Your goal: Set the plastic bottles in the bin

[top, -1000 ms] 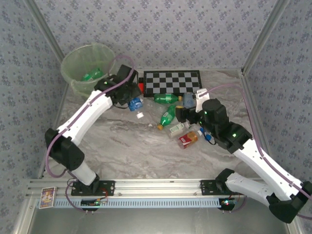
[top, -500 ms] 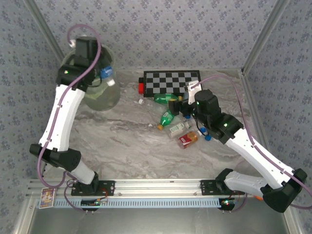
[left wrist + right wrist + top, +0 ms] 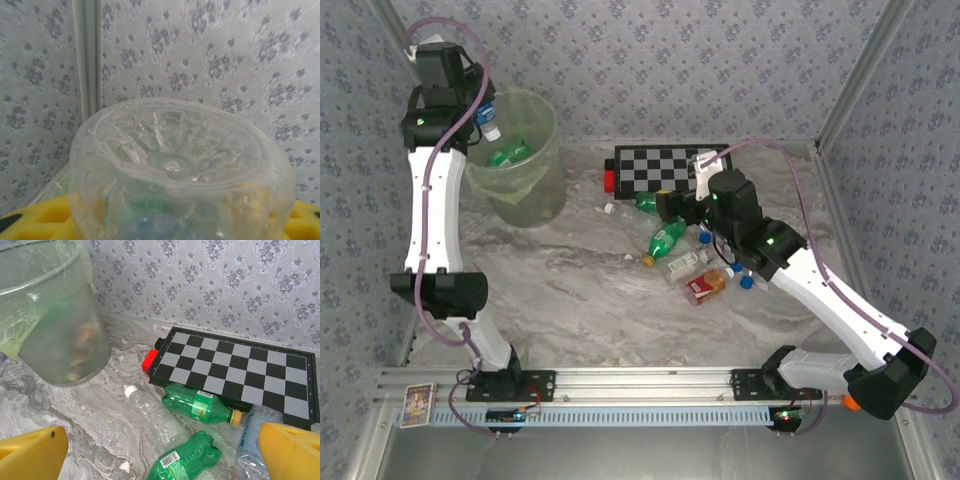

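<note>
The clear bottle (image 3: 488, 112) hangs in the air over the far-left rim of the bin (image 3: 535, 190). Its white cap points down toward the bin's mouth and its blue label sits above that. In the left wrist view its ribbed base faces the camera, so its long axis runs crosswise to the left fingers (image 3: 35, 220), which are clamped on its sides. The left arm (image 3: 430, 210) rises almost straight up from the near-left of the desk (image 3: 580, 300), its wrist bent over the bin.

The bin stands in the desk's far-left corner. A green bottle (image 3: 510, 153) lies slanted inside it.

The right arm (image 3: 820, 290) reaches from the near-right corner toward the middle of the far edge. The right fingers (image 3: 30, 452) are spread wide with nothing between them, and they hover over the bottles lying just on the near side of the checkerboard (image 3: 235, 365).

- **Along the board's near edge:** the yellow-capped green bottle (image 3: 200, 405) lies with its cap toward the desk's right edge.
- **Beside it:** the white-capped bottle (image 3: 145, 410) lies with its cap aimed at the bin.
- **Nearer the camera:** the barcode-labelled green bottle (image 3: 185, 460) lies on its side.
- **By one yellow finger:** the blue-labelled bottle (image 3: 252, 437) lies crumpled.
- **Closer to the near edge:** the red-labelled bottle (image 3: 705, 287) rests on its side.

A red block (image 3: 150, 360) touches the board's left end.
</note>
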Tool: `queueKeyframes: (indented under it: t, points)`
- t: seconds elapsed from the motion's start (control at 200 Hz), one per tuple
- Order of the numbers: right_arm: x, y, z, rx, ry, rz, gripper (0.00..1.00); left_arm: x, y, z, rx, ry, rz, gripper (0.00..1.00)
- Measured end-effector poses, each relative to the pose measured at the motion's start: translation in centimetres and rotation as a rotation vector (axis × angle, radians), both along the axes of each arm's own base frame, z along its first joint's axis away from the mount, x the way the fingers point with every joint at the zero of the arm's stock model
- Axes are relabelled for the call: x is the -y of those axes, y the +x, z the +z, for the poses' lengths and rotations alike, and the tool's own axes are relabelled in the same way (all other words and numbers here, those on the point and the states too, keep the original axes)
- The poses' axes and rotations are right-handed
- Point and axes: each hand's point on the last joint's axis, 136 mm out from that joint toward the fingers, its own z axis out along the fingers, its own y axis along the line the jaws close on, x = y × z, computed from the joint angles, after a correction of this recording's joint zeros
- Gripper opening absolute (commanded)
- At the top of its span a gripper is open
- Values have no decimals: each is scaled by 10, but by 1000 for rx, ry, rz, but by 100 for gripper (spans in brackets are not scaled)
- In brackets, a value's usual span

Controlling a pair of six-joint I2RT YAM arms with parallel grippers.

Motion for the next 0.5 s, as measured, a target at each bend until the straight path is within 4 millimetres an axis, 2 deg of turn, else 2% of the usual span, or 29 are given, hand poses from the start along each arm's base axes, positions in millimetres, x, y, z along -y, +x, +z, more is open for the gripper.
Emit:
queueKeyframes:
  t: [0.105,0.19,0.355,0.5]
  points:
    - [0,1,-1,-1,-5,-7,99,5,20,-25,-46,-2,-20,57]
    - [1,2,-1,1,-8,-8,99,7,32,-37,-58,-4,-28,57]
    - [0,5,-2,7,-11,-14,99,11,45,-50,-47,20,-41,57]
    - [1,6,-1,14,-16,-18,99,25,55,-75,-75,60,-73,56]
